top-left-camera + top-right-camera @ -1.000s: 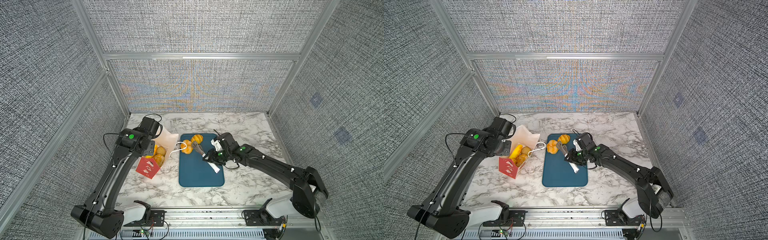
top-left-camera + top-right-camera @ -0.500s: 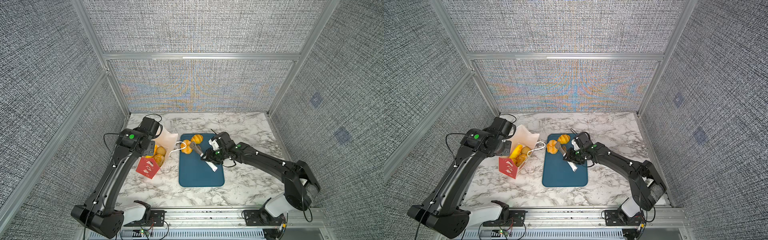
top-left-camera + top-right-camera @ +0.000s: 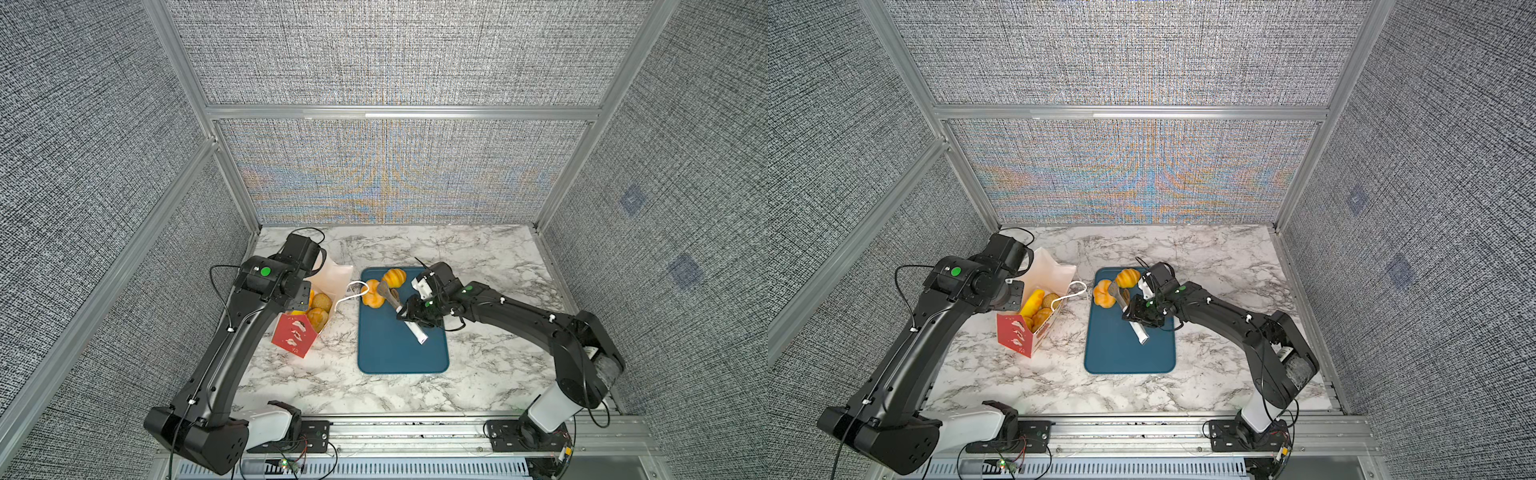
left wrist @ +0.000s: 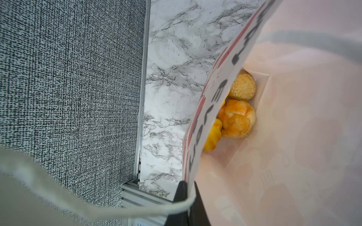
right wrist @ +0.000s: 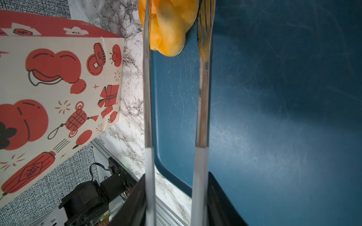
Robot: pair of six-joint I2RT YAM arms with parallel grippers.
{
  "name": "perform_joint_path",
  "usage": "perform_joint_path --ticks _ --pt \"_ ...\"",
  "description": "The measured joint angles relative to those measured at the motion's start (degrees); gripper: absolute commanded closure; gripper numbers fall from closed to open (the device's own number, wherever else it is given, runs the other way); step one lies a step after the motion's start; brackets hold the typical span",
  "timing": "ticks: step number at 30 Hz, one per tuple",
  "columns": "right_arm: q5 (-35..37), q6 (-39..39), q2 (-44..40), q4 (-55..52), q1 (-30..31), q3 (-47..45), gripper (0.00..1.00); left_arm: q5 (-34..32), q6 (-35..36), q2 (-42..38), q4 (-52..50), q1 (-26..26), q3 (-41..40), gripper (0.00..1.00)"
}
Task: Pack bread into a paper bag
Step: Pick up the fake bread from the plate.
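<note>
The paper bag (image 3: 293, 334) (image 3: 1017, 332) (image 5: 58, 88) stands left of the blue tray (image 3: 399, 353) (image 3: 1125, 357) (image 5: 274, 117), its mouth held wide. My left gripper (image 3: 306, 291) (image 3: 1013, 297) (image 4: 188, 187) is shut on the bag's rim. Several pieces of bread (image 3: 318, 309) (image 3: 1042, 309) (image 4: 238, 119) lie inside the bag (image 4: 293, 137). A knot roll (image 3: 372, 293) (image 3: 1104, 293) (image 5: 168, 29) and a croissant (image 3: 394, 277) (image 3: 1128, 277) sit at the tray's far end. My right gripper (image 3: 417, 314) (image 3: 1142, 313) (image 5: 176, 184) is shut on metal tongs (image 3: 388, 295) (image 3: 1119, 297) (image 5: 203, 97). The tong tips straddle the knot roll.
One white cord handle (image 3: 353, 291) (image 3: 1073, 291) of the bag hangs towards the tray's far left corner. Grey fabric walls (image 3: 124, 249) close in the marble table (image 3: 478, 374) on three sides. A metal rail (image 3: 415, 432) runs along the front edge.
My right gripper has slid the tongs slightly to the left, towards the knot roll. The left arm and the bag have not moved.
</note>
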Motion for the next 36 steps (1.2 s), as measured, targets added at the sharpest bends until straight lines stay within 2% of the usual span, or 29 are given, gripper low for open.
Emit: perform_joint_path --ticks 12,29,36 --pt "-0.44 -0.31 2.64 -0.02 -0.04 2.67 0.56 -0.11 0.35 0.44 1.01 0.00 0.00 0.98" --pt "-1.25 -0.31 3.37 -0.33 -0.02 2.75 0.67 -0.13 0.39 1.18 1.03 0.00 0.22 0.98" --pt "-1.70 -0.24 3.76 -0.26 0.02 3.10 0.75 -0.17 0.42 1.14 1.03 0.00 0.22 0.98"
